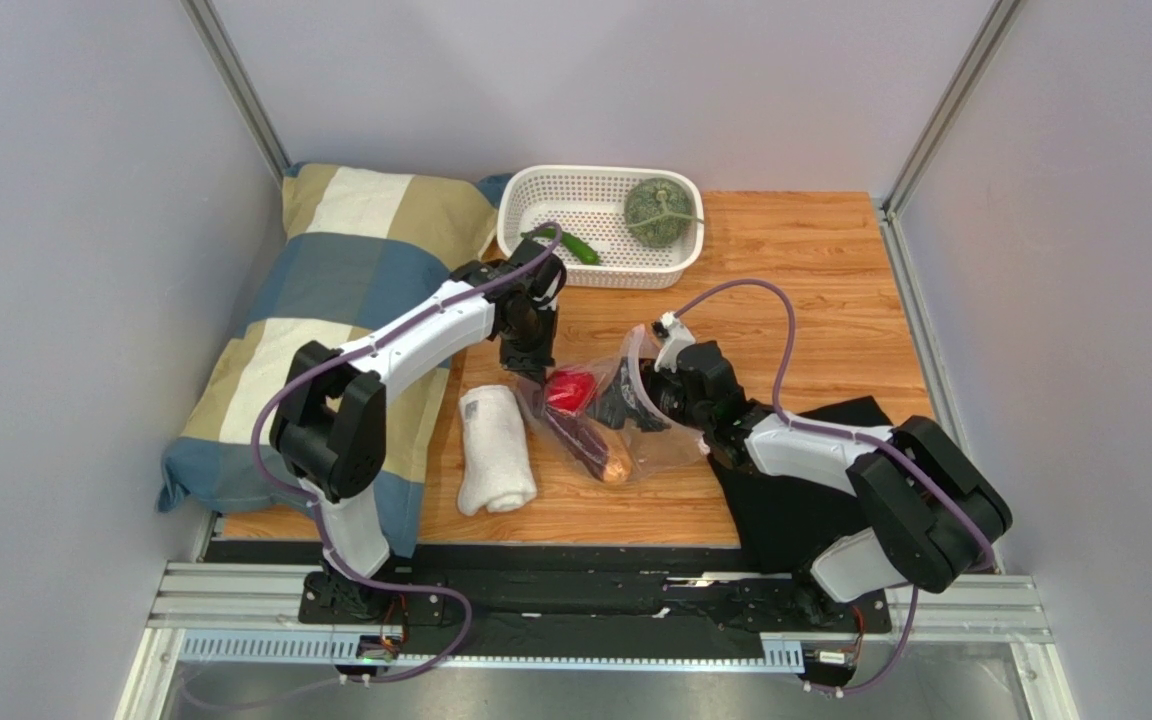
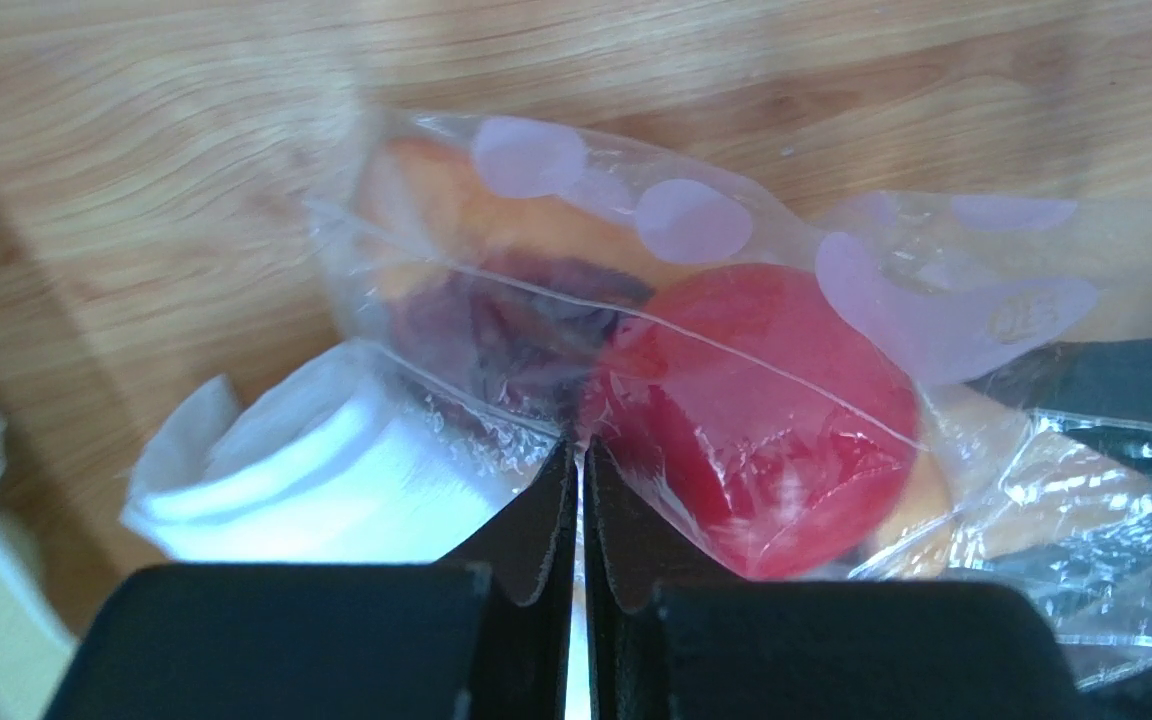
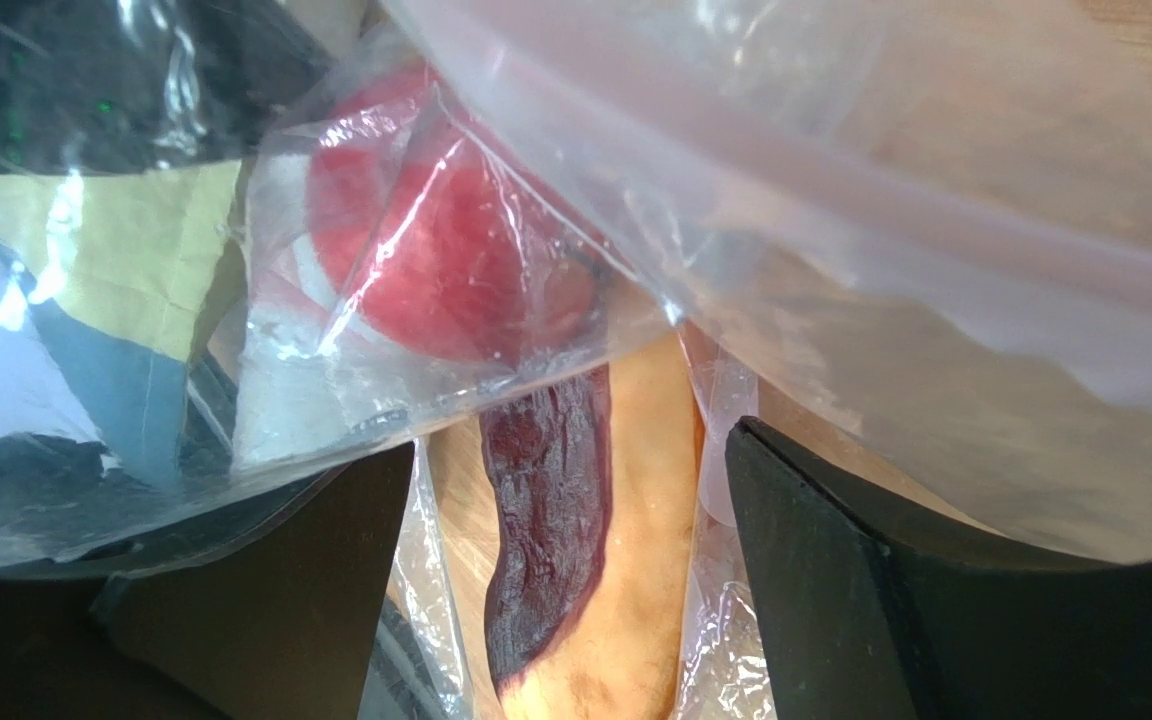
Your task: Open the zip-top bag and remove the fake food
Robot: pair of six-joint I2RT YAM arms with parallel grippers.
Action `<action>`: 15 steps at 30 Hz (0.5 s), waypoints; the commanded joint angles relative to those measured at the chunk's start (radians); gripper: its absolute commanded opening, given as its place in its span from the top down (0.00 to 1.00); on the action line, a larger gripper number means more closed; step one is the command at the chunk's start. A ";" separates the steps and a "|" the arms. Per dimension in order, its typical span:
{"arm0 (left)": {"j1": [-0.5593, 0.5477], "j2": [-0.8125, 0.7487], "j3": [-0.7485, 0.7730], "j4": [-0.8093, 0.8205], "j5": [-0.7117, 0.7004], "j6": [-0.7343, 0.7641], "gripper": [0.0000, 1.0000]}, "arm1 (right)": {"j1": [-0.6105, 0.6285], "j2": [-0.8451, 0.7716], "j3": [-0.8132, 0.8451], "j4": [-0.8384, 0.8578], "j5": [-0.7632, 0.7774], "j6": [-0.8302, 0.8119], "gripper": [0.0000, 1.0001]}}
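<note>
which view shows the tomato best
Left wrist: the tomato sits mid-frame, large and nearly whole, inside the clear bag. Right wrist shows it higher up, broken up by creased plastic. Top view shows only a small red spot.

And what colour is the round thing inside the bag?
Red. The toy tomato shows best in the left wrist view.

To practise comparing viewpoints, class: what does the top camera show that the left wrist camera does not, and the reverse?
Top only: the basket holding a green vegetable and a pepper, and most of the pillow.
Left wrist only: the left gripper closed on the bag at its edge, and the bag's pale dots.
Both: bag, tomato, purple piece, towel, table.
</note>
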 commanded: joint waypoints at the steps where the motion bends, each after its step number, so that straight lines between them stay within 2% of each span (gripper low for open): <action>1: -0.029 0.039 -0.002 0.119 0.123 0.000 0.94 | -0.003 0.020 0.032 0.068 -0.019 -0.013 0.19; 4: -0.055 0.074 -0.004 0.163 0.180 -0.029 0.94 | -0.004 0.035 0.052 0.061 -0.007 -0.016 0.17; 15: -0.083 0.085 -0.042 0.185 0.197 -0.030 0.94 | -0.023 0.123 0.108 0.073 0.013 -0.005 0.17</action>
